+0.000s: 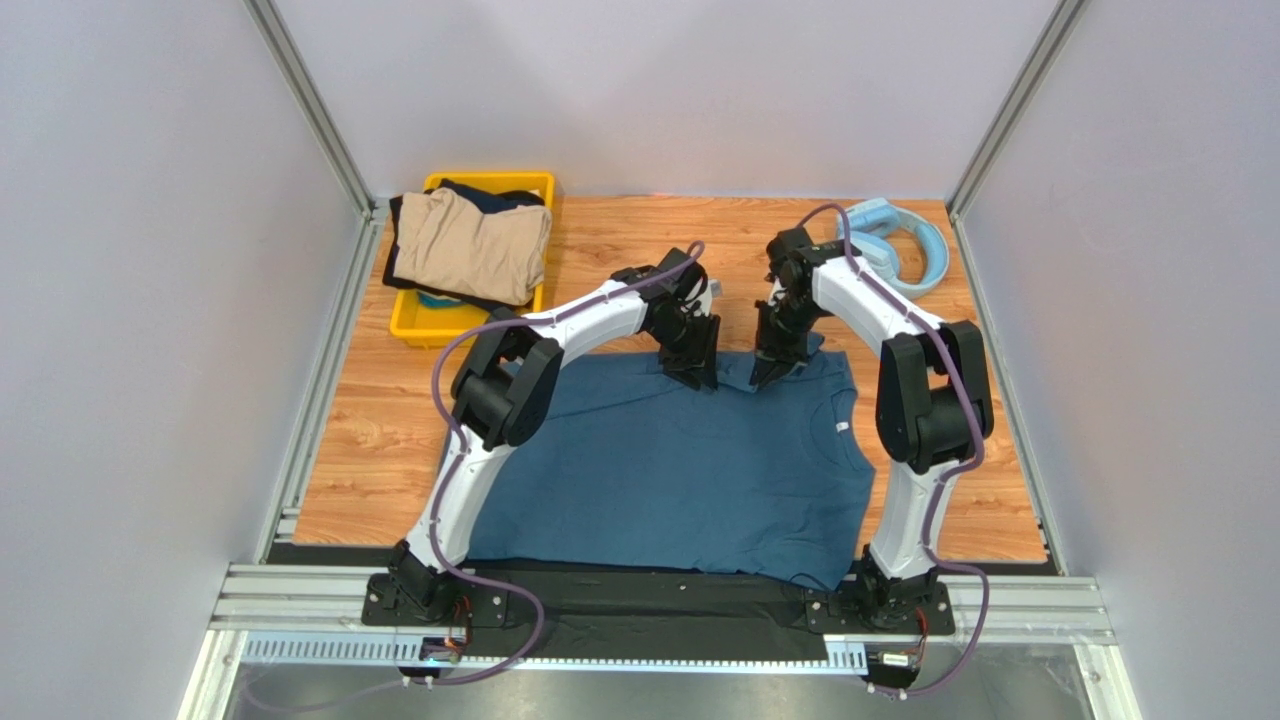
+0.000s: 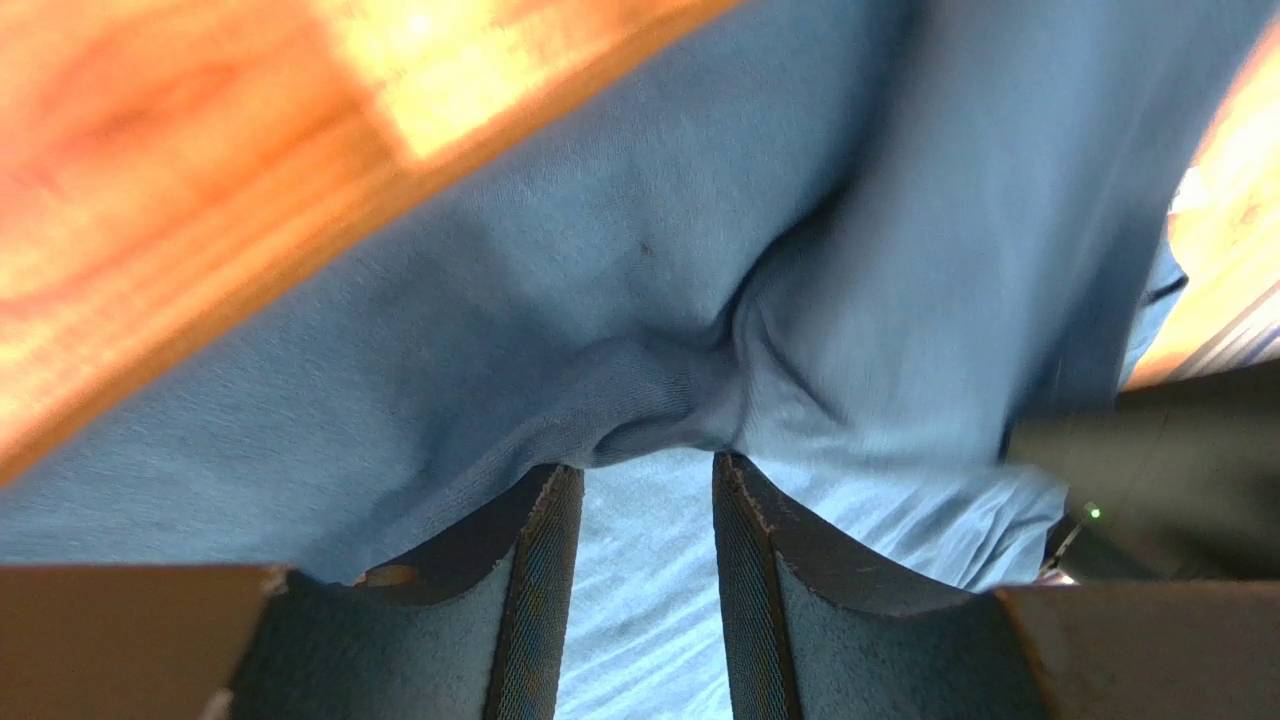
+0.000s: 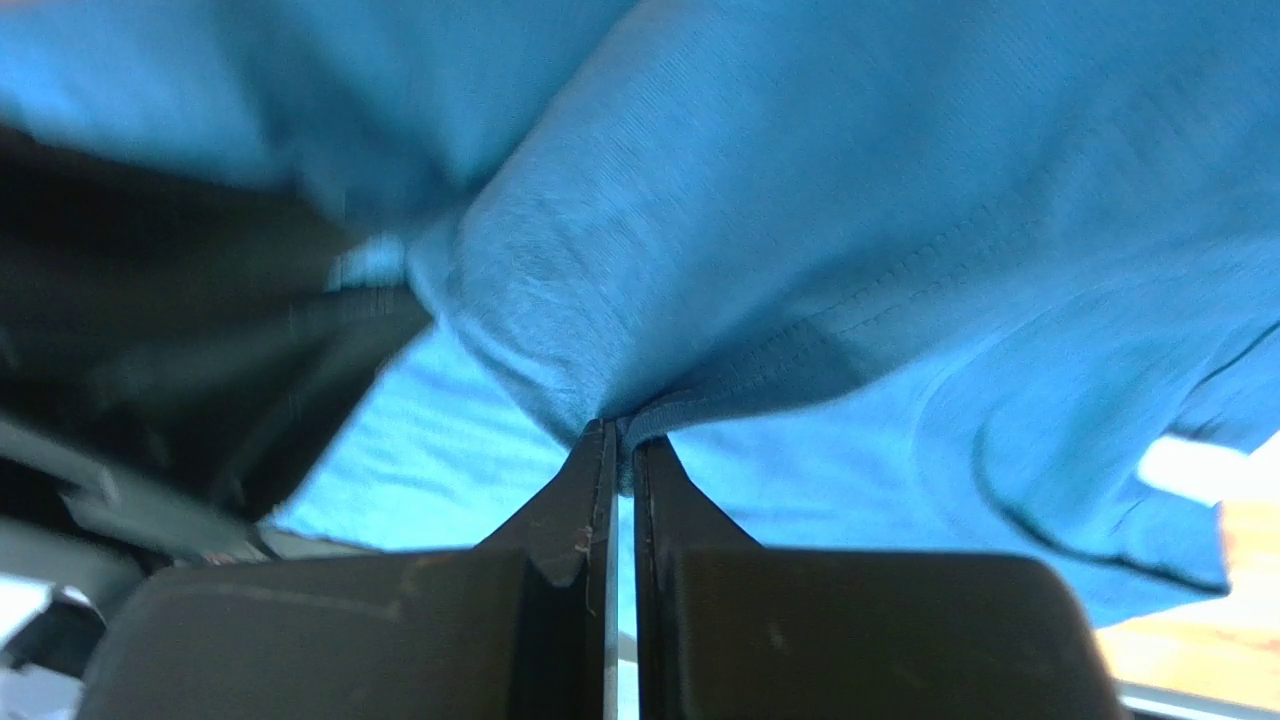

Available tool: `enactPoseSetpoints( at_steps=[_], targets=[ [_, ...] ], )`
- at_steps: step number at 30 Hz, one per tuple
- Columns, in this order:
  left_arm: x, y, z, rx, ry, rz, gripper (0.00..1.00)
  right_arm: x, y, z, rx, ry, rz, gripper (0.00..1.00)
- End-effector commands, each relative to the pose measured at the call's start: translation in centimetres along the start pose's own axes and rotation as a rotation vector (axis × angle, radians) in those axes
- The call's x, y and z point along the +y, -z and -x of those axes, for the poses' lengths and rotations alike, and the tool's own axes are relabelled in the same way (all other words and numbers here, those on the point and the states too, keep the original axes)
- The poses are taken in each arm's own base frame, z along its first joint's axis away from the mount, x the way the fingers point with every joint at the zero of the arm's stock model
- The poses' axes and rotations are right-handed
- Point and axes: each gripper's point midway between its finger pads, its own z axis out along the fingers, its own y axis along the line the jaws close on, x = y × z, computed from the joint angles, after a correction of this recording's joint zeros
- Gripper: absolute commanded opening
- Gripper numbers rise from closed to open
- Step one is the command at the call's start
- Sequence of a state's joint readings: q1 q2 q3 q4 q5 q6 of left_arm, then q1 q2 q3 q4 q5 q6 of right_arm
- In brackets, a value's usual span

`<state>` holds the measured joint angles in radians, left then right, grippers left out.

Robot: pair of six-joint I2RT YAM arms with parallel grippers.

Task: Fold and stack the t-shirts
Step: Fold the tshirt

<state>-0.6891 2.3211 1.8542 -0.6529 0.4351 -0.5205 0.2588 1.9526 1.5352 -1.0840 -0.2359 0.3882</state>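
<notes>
The large teal-blue t-shirt (image 1: 691, 465) lies spread on the wooden table, its far edge lifted between the two arms. My left gripper (image 1: 699, 371) is at that far edge. In the left wrist view its jaws (image 2: 643, 473) stand apart, with a bunched fold of the shirt (image 2: 601, 270) at the tips. My right gripper (image 1: 766, 372) is beside it. In the right wrist view it (image 3: 624, 435) is shut on a pinch of the shirt's hem (image 3: 842, 225). A folded tan t-shirt (image 1: 473, 240) lies over a dark navy garment (image 1: 489, 192).
The tan and navy garments sit in a yellow bin (image 1: 413, 323) at the back left. Light-blue headphones (image 1: 902, 240) lie at the back right corner. Metal frame posts and grey walls enclose the table on three sides.
</notes>
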Motion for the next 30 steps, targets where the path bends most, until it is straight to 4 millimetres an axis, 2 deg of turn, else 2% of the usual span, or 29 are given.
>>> enactPoseSetpoints(
  at_steps=[1,5,9,13,18,22,25,30],
  targets=[
    [0.1,0.3,1.6,-0.024,-0.008,0.004,0.44,1.1,0.7,-4.5,0.083,0.042,0.007,0.02],
    [0.3,0.4,1.5,-0.019,-0.004,0.001,0.44,1.4,-0.7,-7.3,0.149,0.023,0.019,0.06],
    [0.7,0.6,1.1,-0.012,-0.010,0.003,0.44,1.3,-2.8,-10.2,0.269,-0.006,0.014,0.20],
    [1.4,1.0,0.6,-0.006,-0.011,0.012,0.44,1.8,-3.0,-10.8,0.286,-0.010,0.018,0.24],
    [1.3,1.9,0.0,-0.002,-0.032,-0.012,0.44,3.0,-0.7,-10.8,0.268,-0.011,0.053,0.27],
    [1.5,2.8,-0.6,-0.007,-0.054,-0.022,0.44,4.4,2.9,-9.1,0.168,0.019,0.080,0.29],
    [1.0,3.5,-0.8,-0.015,-0.068,-0.055,0.44,4.5,4.9,-8.1,0.121,0.047,0.062,0.30],
    [0.1,4.4,-1.2,-0.024,-0.099,-0.096,0.44,3.0,5.4,-7.3,0.103,0.069,-0.019,0.30]
  ],
)
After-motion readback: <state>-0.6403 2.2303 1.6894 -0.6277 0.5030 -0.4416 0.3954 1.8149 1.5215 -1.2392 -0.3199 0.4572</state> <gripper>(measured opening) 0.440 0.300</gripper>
